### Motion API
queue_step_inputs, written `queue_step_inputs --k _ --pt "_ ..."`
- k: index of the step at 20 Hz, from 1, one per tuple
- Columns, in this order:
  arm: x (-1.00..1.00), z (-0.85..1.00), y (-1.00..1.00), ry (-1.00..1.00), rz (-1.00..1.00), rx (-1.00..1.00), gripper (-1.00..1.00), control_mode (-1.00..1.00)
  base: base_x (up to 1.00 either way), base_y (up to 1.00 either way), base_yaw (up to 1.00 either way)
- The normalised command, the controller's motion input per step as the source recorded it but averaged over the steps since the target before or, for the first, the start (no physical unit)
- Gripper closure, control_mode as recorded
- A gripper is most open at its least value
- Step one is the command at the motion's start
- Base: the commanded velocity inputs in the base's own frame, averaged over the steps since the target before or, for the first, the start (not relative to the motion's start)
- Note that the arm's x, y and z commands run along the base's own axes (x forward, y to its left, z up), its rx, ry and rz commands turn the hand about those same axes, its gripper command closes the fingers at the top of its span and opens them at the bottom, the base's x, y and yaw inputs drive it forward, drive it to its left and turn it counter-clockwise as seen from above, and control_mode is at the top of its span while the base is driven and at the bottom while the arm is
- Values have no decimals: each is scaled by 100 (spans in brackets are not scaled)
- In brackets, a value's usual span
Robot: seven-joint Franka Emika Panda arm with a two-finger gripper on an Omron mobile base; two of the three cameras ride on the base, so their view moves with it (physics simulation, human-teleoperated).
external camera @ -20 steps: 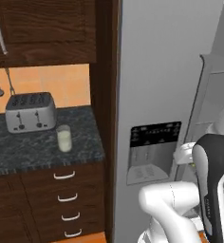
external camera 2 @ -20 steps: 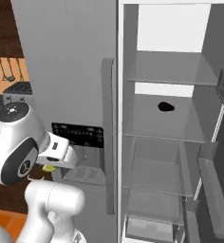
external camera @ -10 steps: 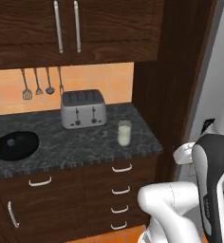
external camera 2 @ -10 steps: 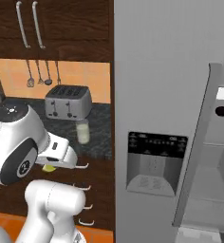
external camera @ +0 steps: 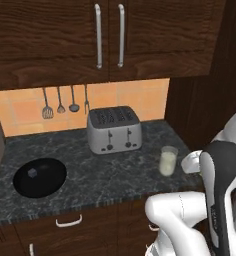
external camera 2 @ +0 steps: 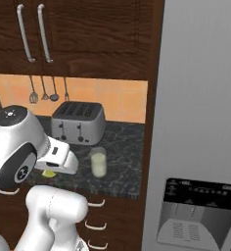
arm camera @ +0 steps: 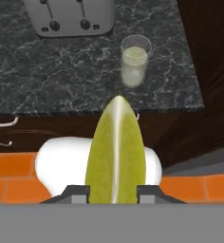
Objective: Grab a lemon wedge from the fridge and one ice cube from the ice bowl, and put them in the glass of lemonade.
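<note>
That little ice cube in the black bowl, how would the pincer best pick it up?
From straight above, I would judge. The ice cube lies low inside the wide, shallow ice bowl, so the rim blocks a sideways approach; pinch its two opposite sides. The pincer now holds the lemon wedge.

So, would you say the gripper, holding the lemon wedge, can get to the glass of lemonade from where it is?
Probably yes. The gripper holds the lemon wedge, and the glass of lemonade stands near the counter's front edge with open space around it; the toaster sits farther back.
</note>
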Motion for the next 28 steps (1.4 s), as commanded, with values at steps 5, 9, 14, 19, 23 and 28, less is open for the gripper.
queue_step_inputs --k 5,9,14,19,23,28 --pt "44 0 0 14 -4 0 100 -100 22 0 -2" --pt "49 0 0 17 -6 -1 100 -100 0 0 0" --pt "80 -27 -8 0 -3 -2 100 -100 0 0 0" --pt "100 -64 -12 0 0 -4 100 -100 0 0 0" --pt "55 -70 -33 0 0 0 100 -100 0 0 0" --pt "0 -15 -33 1 0 0 100 -100 0 0 0"
